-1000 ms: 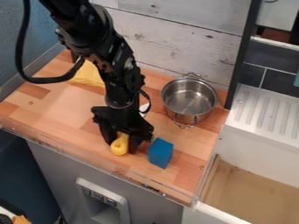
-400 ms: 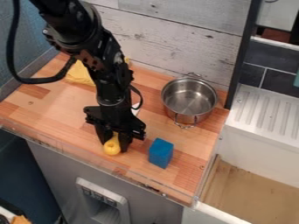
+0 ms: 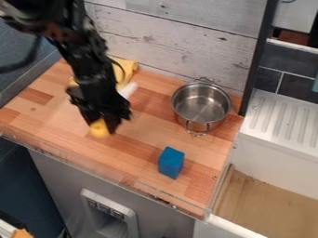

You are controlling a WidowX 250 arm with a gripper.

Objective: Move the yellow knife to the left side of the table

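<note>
In the camera view, the black gripper [image 3: 101,125] hangs over the left part of the counter [image 3: 49,114], its jaws closed around the yellow handle of the knife [image 3: 99,130]. The rounded handle end pokes out toward the counter's front edge. A white length [image 3: 129,89], probably the blade, shows behind the jaws, so the long axis seems to slant from front left to back right, with the yellow cloth [image 3: 127,69] just beyond. Whether the knife touches the wood, I cannot tell. The coming move turns on the bare wood to the jaws' left: a short sideways carry should do, and a low release would help keep the round handle from rolling.
</note>
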